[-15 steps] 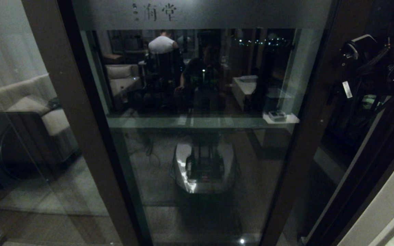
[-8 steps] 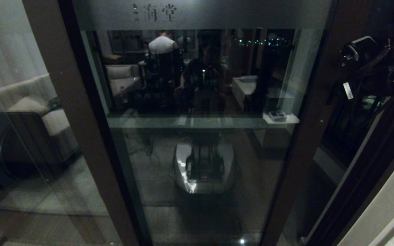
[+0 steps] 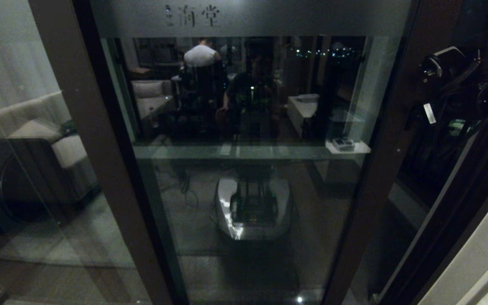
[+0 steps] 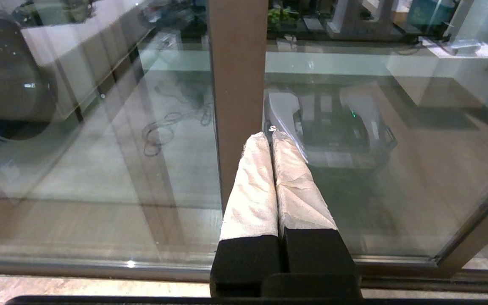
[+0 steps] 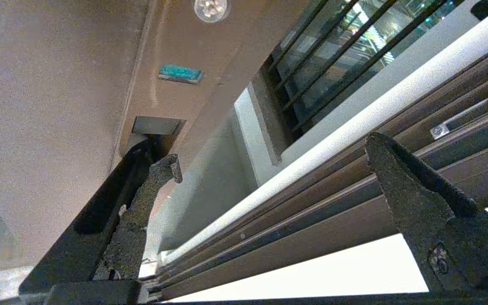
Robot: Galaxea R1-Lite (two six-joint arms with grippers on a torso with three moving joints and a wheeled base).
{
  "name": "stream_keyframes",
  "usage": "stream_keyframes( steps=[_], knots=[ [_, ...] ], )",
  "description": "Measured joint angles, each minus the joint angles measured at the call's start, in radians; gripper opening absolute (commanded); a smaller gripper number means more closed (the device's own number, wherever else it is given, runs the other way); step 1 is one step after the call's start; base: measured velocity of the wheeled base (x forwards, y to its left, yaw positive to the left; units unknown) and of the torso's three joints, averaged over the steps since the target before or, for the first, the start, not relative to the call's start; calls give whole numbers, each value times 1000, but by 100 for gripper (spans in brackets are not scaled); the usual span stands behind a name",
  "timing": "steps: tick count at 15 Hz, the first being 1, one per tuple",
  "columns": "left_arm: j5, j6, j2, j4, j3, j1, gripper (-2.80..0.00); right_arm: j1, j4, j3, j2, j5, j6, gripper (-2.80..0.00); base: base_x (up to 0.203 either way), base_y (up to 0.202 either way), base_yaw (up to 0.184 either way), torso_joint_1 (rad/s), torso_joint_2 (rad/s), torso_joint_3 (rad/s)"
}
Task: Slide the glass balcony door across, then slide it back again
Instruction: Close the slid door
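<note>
Directly ahead of the robot stands the glass balcony door (image 3: pixel 248 178), its dark brown frame spanning the middle of the head view and its frosted top band (image 3: pixel 248 17) bearing characters. Beside it on the left is a fixed glass panel (image 3: pixel 19 169) through which a sofa (image 3: pixel 57 140) shows. The right arm is raised at the right stile (image 3: pixel 379 161) of the door, and its right end effector (image 5: pixel 269 165) has its dark fingers spread wide: one finger (image 5: pixel 142 212) reaches into the recessed black handle (image 5: pixel 112 199) in the stile, while the other stands apart over the track rails (image 5: pixel 311 212). The left end effector (image 4: pixel 273 140) hangs low before the left stile (image 4: pixel 237 84), its white-wrapped fingers (image 4: pixel 252 190) pressed together on nothing.
</note>
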Motion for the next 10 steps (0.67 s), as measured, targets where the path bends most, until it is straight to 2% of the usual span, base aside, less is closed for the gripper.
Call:
stream_keyframes(
  steps=[10],
  knots=[
    [0, 0, 0, 0, 0, 0, -280, -36, 0, 0, 6, 1, -10, 0, 0, 0, 0, 0, 0, 0]
  ],
)
